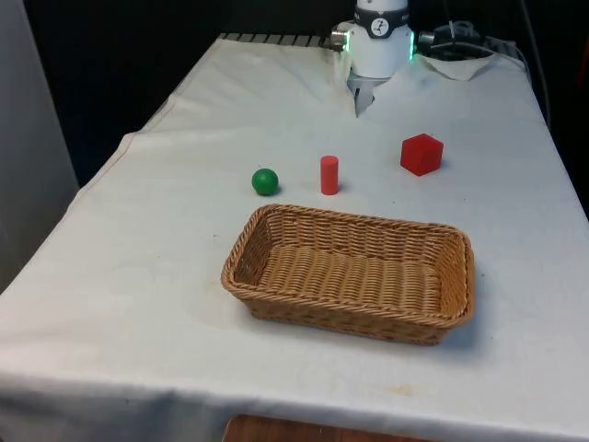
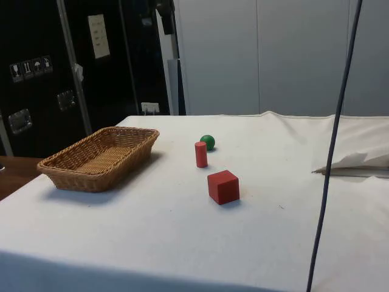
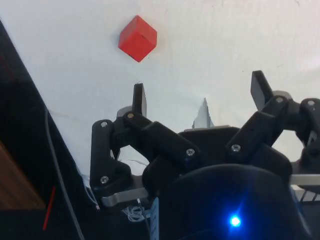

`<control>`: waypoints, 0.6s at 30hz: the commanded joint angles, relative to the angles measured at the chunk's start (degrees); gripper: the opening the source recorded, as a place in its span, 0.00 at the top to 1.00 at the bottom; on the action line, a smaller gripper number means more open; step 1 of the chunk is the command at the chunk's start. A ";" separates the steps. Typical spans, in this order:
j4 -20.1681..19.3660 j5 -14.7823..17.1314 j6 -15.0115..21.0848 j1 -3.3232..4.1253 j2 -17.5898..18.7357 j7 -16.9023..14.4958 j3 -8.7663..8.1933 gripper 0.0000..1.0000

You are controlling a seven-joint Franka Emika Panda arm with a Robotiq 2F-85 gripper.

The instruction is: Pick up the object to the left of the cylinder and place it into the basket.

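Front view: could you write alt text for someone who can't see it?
A woven wicker basket sits empty on a white-clothed table. Behind it stand, from the front view's left, a small green ball, an upright red cylinder and a red cube, each apart from the others.

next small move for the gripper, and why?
Probably travel toward the green ball: it sits at the front view's left of the red cylinder, untouched. The gripper hangs open with only the red cube ahead of it; the basket holds nothing.
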 commanded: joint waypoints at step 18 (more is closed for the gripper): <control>-6.47 -3.04 6.93 0.34 -2.92 1.49 1.43 0.00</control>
